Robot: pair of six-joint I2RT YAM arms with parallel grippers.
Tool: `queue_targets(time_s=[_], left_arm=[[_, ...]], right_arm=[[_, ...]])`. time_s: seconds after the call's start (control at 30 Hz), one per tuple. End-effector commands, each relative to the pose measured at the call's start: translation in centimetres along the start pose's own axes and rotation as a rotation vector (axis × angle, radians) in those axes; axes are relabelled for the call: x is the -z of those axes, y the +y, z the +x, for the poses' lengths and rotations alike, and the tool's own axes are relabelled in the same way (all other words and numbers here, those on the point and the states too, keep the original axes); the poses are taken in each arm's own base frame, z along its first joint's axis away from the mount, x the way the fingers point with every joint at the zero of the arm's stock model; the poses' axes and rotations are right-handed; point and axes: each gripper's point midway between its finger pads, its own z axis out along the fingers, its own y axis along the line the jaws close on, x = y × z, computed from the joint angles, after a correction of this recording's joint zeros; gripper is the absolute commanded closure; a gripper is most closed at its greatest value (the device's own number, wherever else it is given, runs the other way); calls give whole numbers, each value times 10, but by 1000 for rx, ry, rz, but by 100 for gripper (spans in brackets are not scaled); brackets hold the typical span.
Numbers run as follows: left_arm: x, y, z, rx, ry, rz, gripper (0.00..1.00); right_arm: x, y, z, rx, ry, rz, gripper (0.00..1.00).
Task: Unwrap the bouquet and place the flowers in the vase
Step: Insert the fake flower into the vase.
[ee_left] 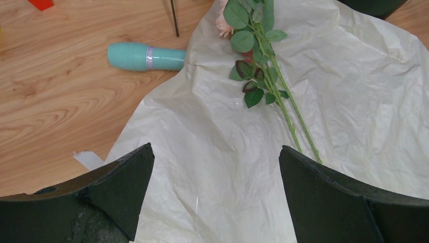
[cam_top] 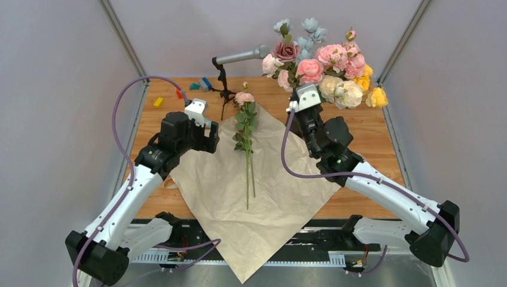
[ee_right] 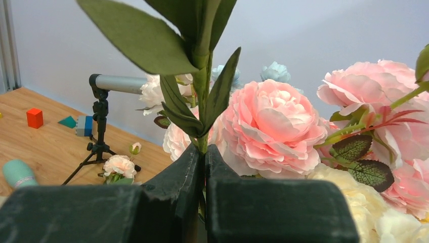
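Lying spread open across the middle of the wooden bench (cam_top: 370,134) is a large crinkled sheet of beige paper (cam_top: 239,197), its lowest corner reaching past the near edge of the bench at the bottom of the top view. On the paper, just above the centre of that view, rest long thin green leafy stems (cam_top: 247,143) topped by a small pale pink bloom (cam_top: 244,97) that sits just beyond the sheet's upper edge. The left hand (cam_top: 210,139) hangs over the sheet's upper left edge, left of the stems and apart from them. In its own view the fingers (ee_left: 121,182) are spread wide and released, with only paper below. The right hand (ee_right: 204,157) is at the upper right of the top view, pushed into a dense mass of pink, cream, mauve, pale blue and yellow blooms (cam_top: 332,66). Its fingers are clenched on an upright green stem with long pointed leaves (ee_right: 202,101), just in front of a big pink bloom (ee_right: 270,126). What the mass stands in is hidden behind that arm. A grey microphone on a small black tripod (cam_top: 239,57) stands at the top centre. A teal cylinder (ee_left: 146,55) lies on the bench touching the paper's edge, and a yellow block (cam_top: 158,101) and a red cube (ee_right: 34,117) sit at the far left.
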Motion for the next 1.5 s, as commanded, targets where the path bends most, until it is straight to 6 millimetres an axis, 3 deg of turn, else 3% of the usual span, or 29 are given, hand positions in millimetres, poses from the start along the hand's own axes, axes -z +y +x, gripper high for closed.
queue_targets(time_s=[0.0, 1.03, 1.47], left_arm=[[4, 2, -10, -4, -43, -6, 0], [6, 2, -10, -7, -47, -4, 0], [6, 2, -9, -7, -45, -1, 0]], right_arm=[[-1, -1, -1, -21, -37, 17, 100], [-4, 10, 67, -101, 90, -31, 100], [-5, 7, 87, -118, 114, -21, 100]])
